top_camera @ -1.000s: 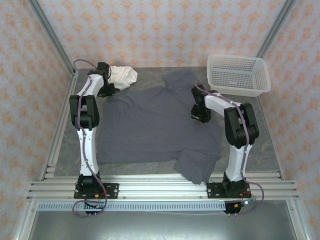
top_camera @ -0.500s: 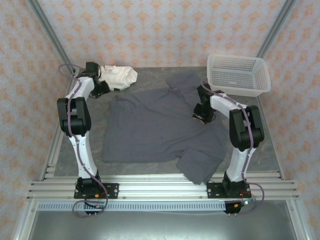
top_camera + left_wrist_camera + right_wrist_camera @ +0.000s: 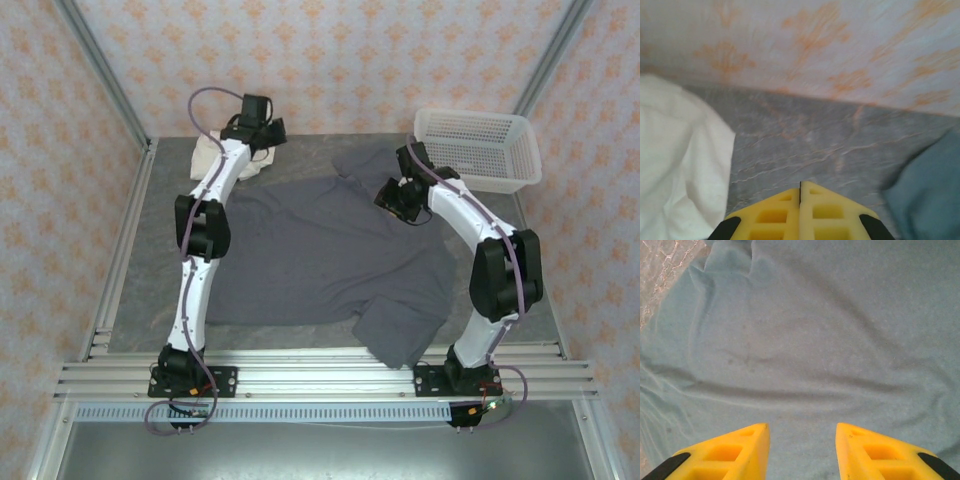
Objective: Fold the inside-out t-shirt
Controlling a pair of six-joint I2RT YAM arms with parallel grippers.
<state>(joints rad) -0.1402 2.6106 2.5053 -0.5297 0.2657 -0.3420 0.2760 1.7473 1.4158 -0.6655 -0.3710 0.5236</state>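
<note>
My left arm (image 3: 205,225) reaches far back toward 11 o'clock on the worktop (image 3: 140,270). My left jaws are pressed together with nothing between them. They sit over bare grey worktop close to the patterned back wall (image 3: 840,45). The cream-white garment (image 3: 675,165) lies bunched at 9 o'clock from those jaws, in the back left corner.

The inside-out t-shirt (image 3: 310,250) is spread mostly flat across the middle of the worktop, dark slate-grey and lightly wrinkled. One sleeve points to 12 o'clock. A folded flap at 5 o'clock reaches the near edge by my right base. A corner of the shirt also shows at 4 o'clock from my left jaws.

My right jaws stand apart, holding nothing, above the shirt's far right part at about 1 o'clock from its centre. Below them is only rumpled cloth; whether my fingertips (image 3: 747,432) touch it I cannot tell. The white mesh basket (image 3: 478,150) sits at 2 o'clock, just beyond my right arm (image 3: 470,215).
</note>
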